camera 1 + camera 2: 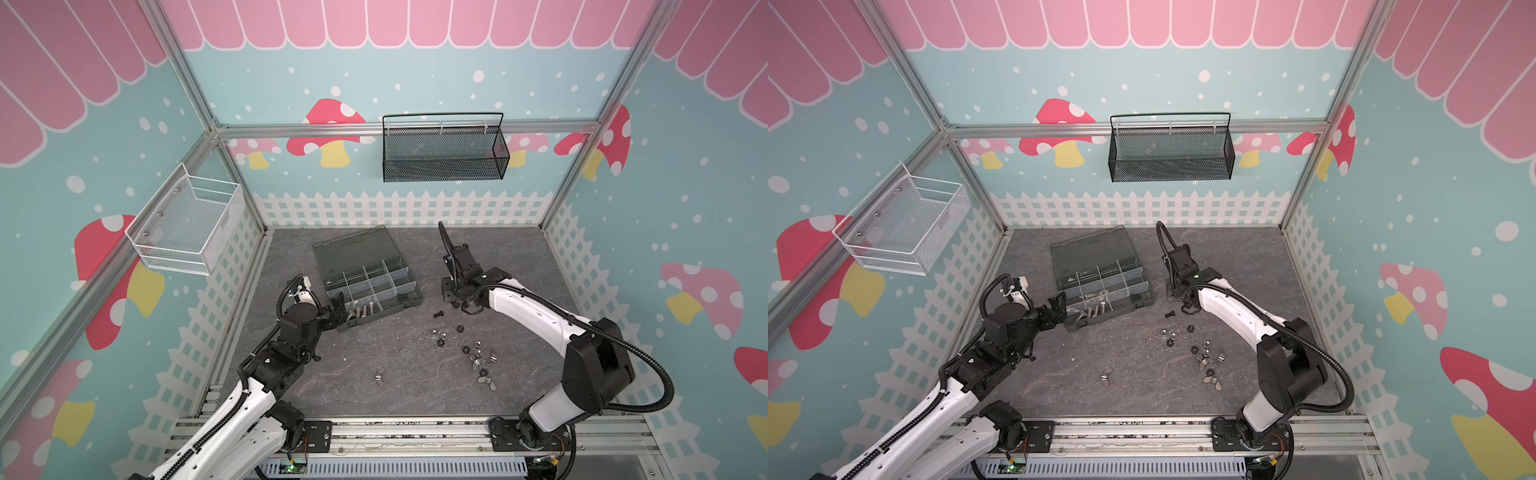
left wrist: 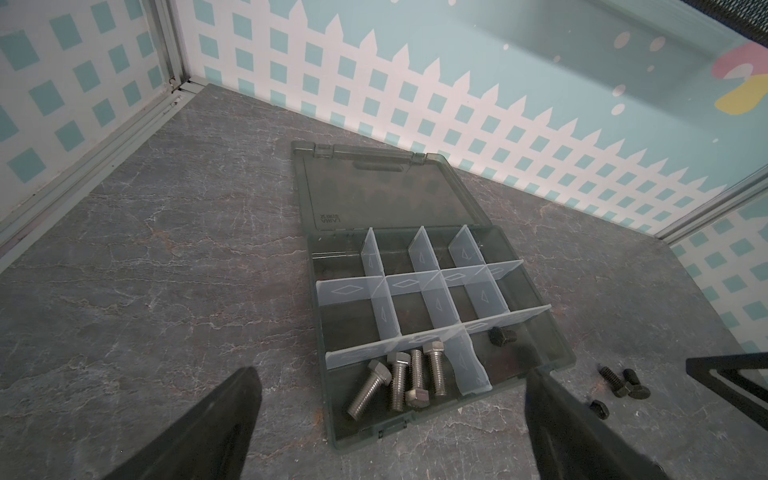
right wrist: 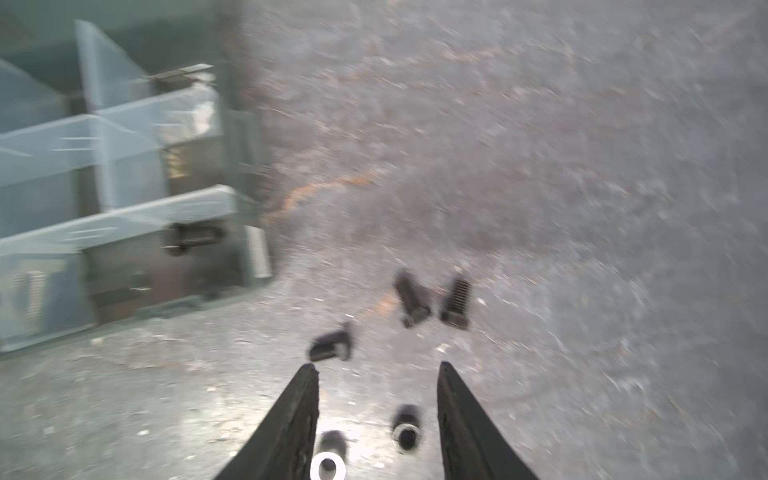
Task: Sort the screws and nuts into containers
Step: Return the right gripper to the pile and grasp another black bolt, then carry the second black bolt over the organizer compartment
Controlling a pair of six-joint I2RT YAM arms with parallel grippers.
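Gripper, left: the left gripper [image 2: 392,370] is spread wide and nothing is held. It is poised at the near left corner of the organizer box [image 2: 374,187]; whether the box wall is touched cannot be told.
Gripper, right: the right gripper [image 3: 377,365] is parted to a moderate gap and nothing is clamped. It is lowered over the table [image 1: 374,357] just right of the box. In its blurred wrist view a small dark piece [image 3: 405,430] is seen lying loose between the fingers.
Silver screws: four silver screws [image 2: 417,374] are counted, laid side by side in the near left compartment [image 2: 338,382].
Black screws: four are counted. One black screw [image 2: 503,334] is lodged in the near right compartment, and three black screws [image 2: 633,386] are left on the table just right of the box.
Nuts: about a dozen nuts [image 1: 478,343] are scattered over the near right of the table, too small for an exact count. One wing nut [image 1: 379,379] is set apart toward the near centre.
Materials: the box is made of smoky grey translucent plastic, its lid folded flat to the far side. Rectangular cells are formed by clear dividers [image 2: 436,303]. The silver screws are shiny, threaded and hex-headed; the black ones are matte and shorter. The table is grey, veined like marble.
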